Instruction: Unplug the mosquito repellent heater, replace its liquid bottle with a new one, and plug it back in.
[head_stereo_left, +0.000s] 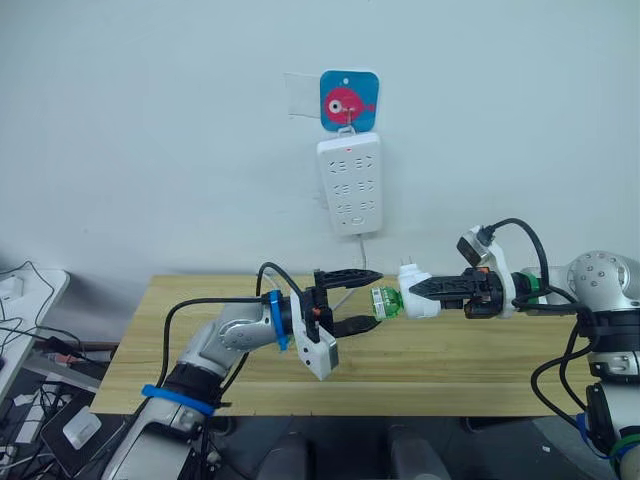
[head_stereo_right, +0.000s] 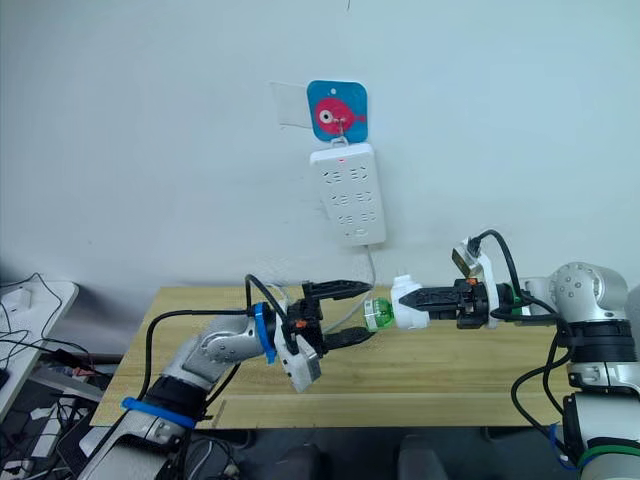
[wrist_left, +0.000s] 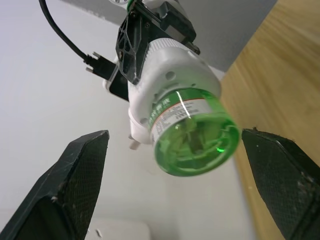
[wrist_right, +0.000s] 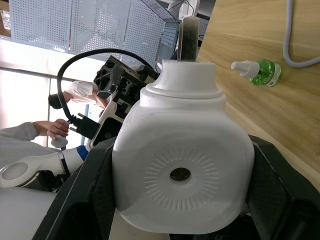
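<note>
My right gripper (head_stereo_left: 428, 292) is shut on the mosquito repellent heater (head_stereo_left: 411, 303), a small white unit held in the air above the table. Its round vent disc (wrist_right: 180, 174) faces the right wrist camera and its prongs point up. A green liquid bottle (head_stereo_left: 387, 302) sticks out of the heater toward my left arm. My left gripper (head_stereo_left: 376, 297) is open, its black fingers (wrist_left: 75, 185) standing above and below the bottle's round base (wrist_left: 195, 142) without touching it. Another green bottle with a white cap (wrist_right: 257, 71) lies on the table.
The white power strip (head_stereo_left: 350, 185) hangs on the wall under a blue fish hook (head_stereo_left: 349, 100), its grey cable (wrist_right: 295, 50) trailing over the wooden table (head_stereo_left: 450, 375). A person (wrist_right: 30, 135) sits beyond my left arm. Cables lie on the floor at the left.
</note>
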